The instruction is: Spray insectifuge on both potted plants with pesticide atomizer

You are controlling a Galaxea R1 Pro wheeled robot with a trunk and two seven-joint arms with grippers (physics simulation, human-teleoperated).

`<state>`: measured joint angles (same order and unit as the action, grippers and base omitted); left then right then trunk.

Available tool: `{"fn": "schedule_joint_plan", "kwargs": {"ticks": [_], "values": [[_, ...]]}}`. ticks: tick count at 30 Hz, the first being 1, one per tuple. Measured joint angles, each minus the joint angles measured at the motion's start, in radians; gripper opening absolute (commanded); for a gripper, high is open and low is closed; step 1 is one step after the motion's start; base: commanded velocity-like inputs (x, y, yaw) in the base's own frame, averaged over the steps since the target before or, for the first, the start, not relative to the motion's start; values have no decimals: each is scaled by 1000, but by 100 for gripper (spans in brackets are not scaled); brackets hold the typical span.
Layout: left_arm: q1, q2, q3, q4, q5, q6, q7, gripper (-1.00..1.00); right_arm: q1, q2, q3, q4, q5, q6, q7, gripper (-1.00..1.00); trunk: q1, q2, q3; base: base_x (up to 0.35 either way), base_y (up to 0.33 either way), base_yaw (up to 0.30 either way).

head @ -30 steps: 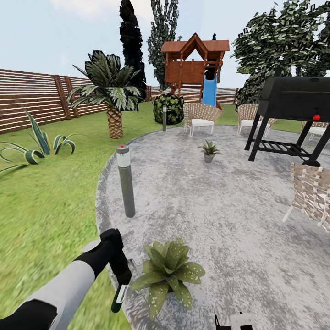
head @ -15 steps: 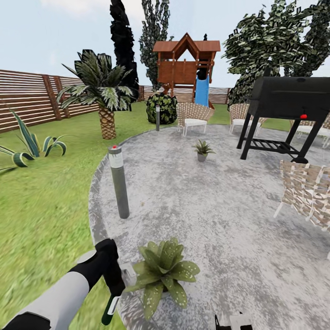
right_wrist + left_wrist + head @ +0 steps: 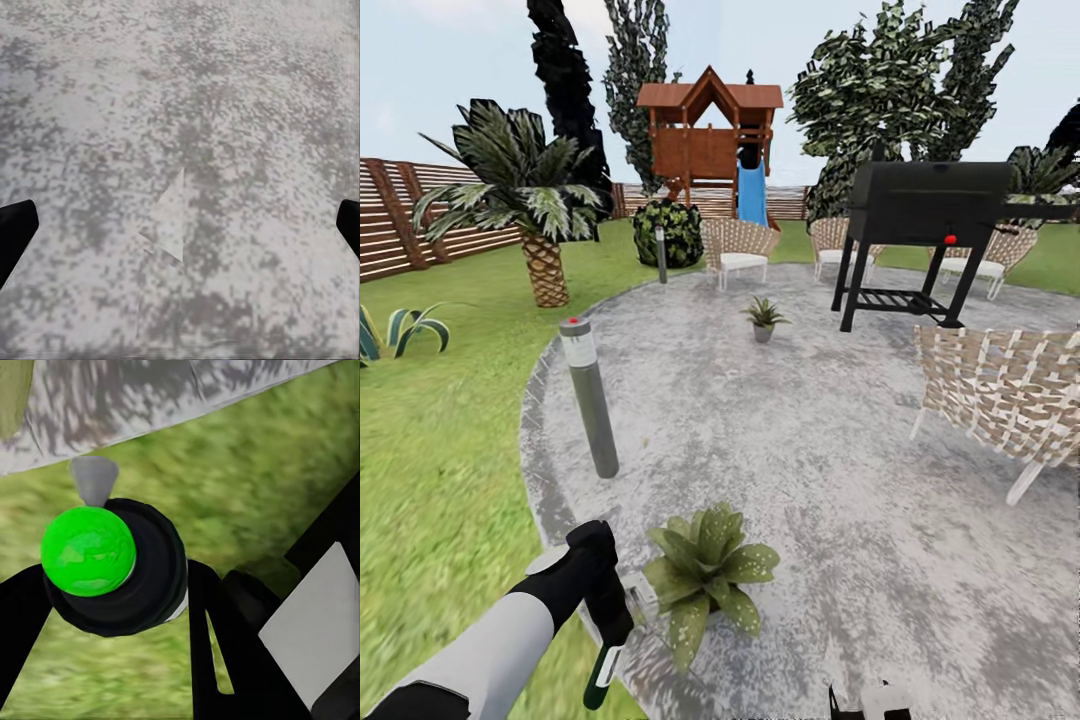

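Note:
My left gripper [image 3: 609, 618] is shut on the pesticide atomizer [image 3: 602, 672], a slim dark-green bottle with a white patch that hangs below the fingers at the patio's edge. In the left wrist view the atomizer [image 3: 112, 566] shows end-on, with a bright green round end and a pale nozzle, held between the black fingers [image 3: 217, 645] over grass. The near potted plant [image 3: 705, 575] sits just right of that gripper. The second potted plant [image 3: 763, 317] stands far off on the patio. My right gripper [image 3: 180, 225] is open over bare stone; its top edge [image 3: 870, 700] peeks in at the bottom of the head view.
A grey bollard light [image 3: 590, 400] stands on the patio's left rim. A wicker chair [image 3: 1000, 400] is at right, a black grill [image 3: 930, 215] behind it, more wicker seats [image 3: 738, 245] farther back. Palm [image 3: 530, 200] and fence [image 3: 390, 225] lie left, across the lawn.
The whole head view has shifted left, so the camera has turned right. My left gripper still holds the atomizer beside the near plant.

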<state>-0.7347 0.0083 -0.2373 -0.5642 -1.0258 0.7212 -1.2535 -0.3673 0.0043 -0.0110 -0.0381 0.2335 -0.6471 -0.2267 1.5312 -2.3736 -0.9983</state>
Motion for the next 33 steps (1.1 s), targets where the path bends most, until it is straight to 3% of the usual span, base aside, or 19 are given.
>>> {"fn": "schedule_joint_plan", "kwargs": {"ticks": [10, 21, 33], "values": [[0, 0, -1, 3, -1, 0, 3, -100, 0, 0, 0, 0, 0, 0, 0, 100, 0, 0, 0, -105, 288, -193], [0, 6, 0, 5, -7, 1, 4, -100, 0, 0, 1, 0, 0, 0, 0, 100, 0, 0, 0, -222, 247, -42], [0, -1, -2, -5, -6, 2, 6, -100, 0, 0, 1, 0, 0, 0, 0, 100, 0, 0, 0, -112, 141, -252]]}}
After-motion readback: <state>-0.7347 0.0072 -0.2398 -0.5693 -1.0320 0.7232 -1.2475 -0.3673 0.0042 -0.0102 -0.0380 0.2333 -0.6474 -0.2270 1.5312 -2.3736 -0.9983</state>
